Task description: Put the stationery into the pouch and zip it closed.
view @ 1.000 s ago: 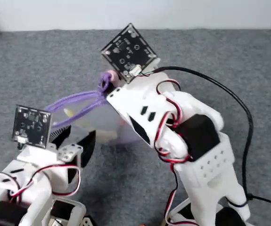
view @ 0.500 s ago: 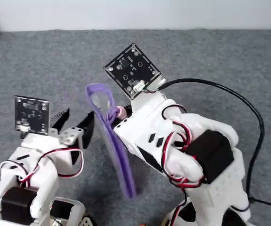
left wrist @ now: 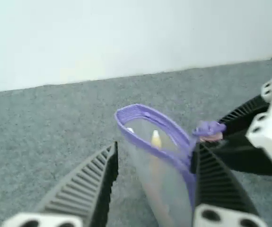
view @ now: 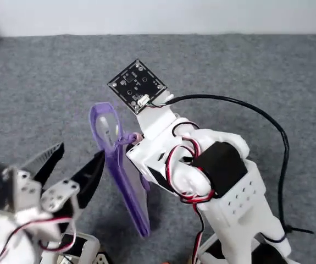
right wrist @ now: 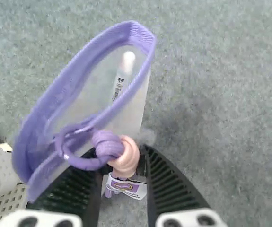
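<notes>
My right gripper [view: 136, 141] [right wrist: 121, 160] is shut on the pink bead [right wrist: 127, 154] and knotted purple cord of the zipper pull [view: 133, 136]. From it hangs the clear, purple-trimmed pouch [view: 120, 170] [right wrist: 91, 101], held on edge above the carpet with its mouth partly unzipped. Stationery lies inside: a white pen [right wrist: 121, 78] and a yellow-tipped piece [left wrist: 155, 138]. At the near left, my left gripper [view: 70, 165] [left wrist: 154, 151] is open. In its wrist view its ribbed fingers [left wrist: 95, 182] stand on either side of the pouch [left wrist: 162, 177] without touching it.
Grey carpet [view: 256, 71] covers the table up to a white wall [view: 201, 16] at the back. The right arm's black cable [view: 281, 143] loops along the right side. A paper tag [right wrist: 121, 187] dangles under the bead.
The pouch, lying flat a second ago, now hangs edge-on from the right gripper, which has moved lower. The left arm has swung higher and nearer, bringing its open fingers close beside the pouch.
</notes>
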You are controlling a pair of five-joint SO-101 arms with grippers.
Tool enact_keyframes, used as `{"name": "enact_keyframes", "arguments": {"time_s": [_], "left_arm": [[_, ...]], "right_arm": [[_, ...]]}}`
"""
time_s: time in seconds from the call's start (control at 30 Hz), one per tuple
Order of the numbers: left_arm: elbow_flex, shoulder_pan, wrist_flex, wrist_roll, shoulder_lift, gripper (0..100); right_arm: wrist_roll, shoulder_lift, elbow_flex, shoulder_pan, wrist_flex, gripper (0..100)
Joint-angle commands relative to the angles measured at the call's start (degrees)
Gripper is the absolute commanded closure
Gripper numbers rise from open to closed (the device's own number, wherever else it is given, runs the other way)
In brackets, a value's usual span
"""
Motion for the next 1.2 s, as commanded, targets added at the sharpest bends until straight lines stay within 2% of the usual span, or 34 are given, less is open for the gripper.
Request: {"name": "enact_keyframes", "arguments": {"time_s": [0.0, 0.27, 0.37, 0.67, 0.9, 1.17], "left_arm": [[-5.05, 0.88, 2.81, -0.35, 0.09, 74], [1.63, 8.26, 2.73, -0.18, 0.44, 74], [5.23, 8.26, 2.46, 1.93, 0.35, 74], [14.99, 8.09, -5.54, 3.16, -0.09, 75], [15.25, 8.09, -5.63, 2.81, -0.09, 84], [15.52, 8.09, -5.71, 2.81, -0.09, 85]], "right_arm": [[-0.53, -0.66, -0.18, -0.31, -2.42, 99.1], [-0.62, -0.48, -0.09, -0.40, -4.97, 99.1], [-0.62, -0.75, -0.09, -0.40, -4.44, 99.1], [-1.76, -1.10, -0.26, -2.68, -2.68, 99.1], [-1.76, -1.19, -0.35, -2.68, -2.77, 99.1], [-1.41, -3.38, -0.18, -2.86, -2.68, 99.1]]}}
